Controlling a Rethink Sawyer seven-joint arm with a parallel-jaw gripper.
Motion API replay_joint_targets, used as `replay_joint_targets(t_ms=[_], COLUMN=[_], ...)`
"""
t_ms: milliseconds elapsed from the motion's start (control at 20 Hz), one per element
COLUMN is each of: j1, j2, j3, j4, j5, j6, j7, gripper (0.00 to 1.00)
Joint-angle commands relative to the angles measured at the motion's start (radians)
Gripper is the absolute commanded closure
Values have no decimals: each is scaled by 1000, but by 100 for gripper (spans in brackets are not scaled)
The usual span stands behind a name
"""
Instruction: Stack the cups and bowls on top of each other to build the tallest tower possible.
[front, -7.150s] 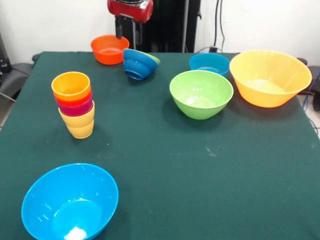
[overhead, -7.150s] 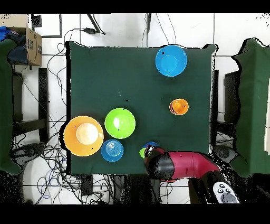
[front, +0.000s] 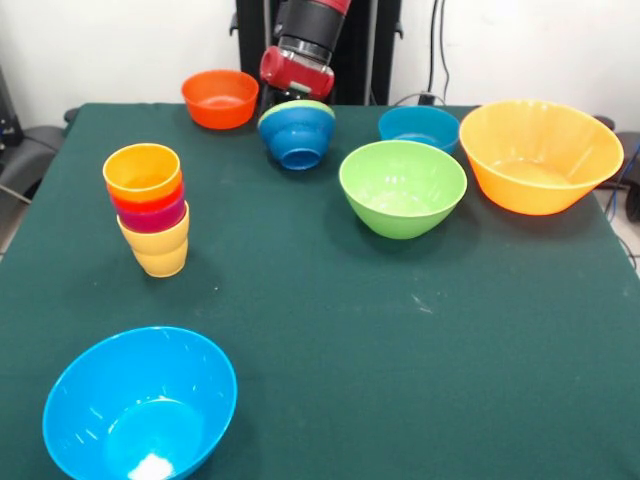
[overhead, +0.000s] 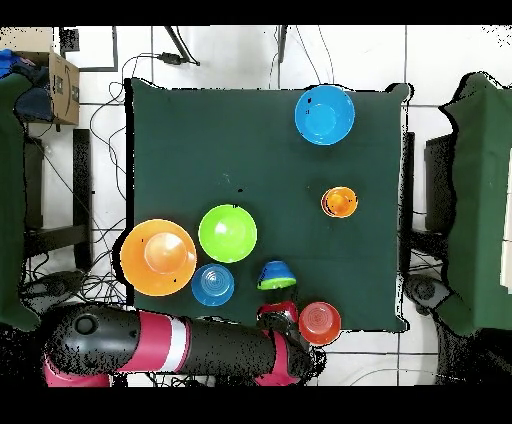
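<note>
The tower (front: 150, 208) stands at the table's left in the front view: four nested cups with a yellow base, then purple, red-orange and orange-yellow on top. It also shows in the overhead view (overhead: 339, 202). My gripper (front: 297, 98) hangs at the far middle, shut on the rim of a dark blue bowl (front: 296, 135). The bowl has a green edge and is tipped so its base faces the camera. In the overhead view the gripper (overhead: 279, 298) is right behind this bowl (overhead: 276, 274). The fingertips are hidden by the bowl.
An orange-red bowl (front: 220, 98) sits at the far left beside the arm. A teal bowl (front: 418, 127), a green bowl (front: 402, 187) and a large orange-yellow bowl (front: 540, 155) sit to the right. A light blue bowl (front: 140, 405) sits near the front left corner.
</note>
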Motion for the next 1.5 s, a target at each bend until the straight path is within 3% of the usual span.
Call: replay_joint_targets(t_ms=[50, 400, 450, 1150, 1500], j1=[-15, -77, -78, -115, -148], j2=[75, 42, 46, -4, -192], j3=[140, 146, 143, 164, 203], j4=[-86, -70, -67, -70, -51], j5=[4, -23, -9, -41, -178], j6=[47, 6, -6, 2, 137], j7=[35, 88, 77, 97, 153], gripper=[0, 0, 100, 100, 100])
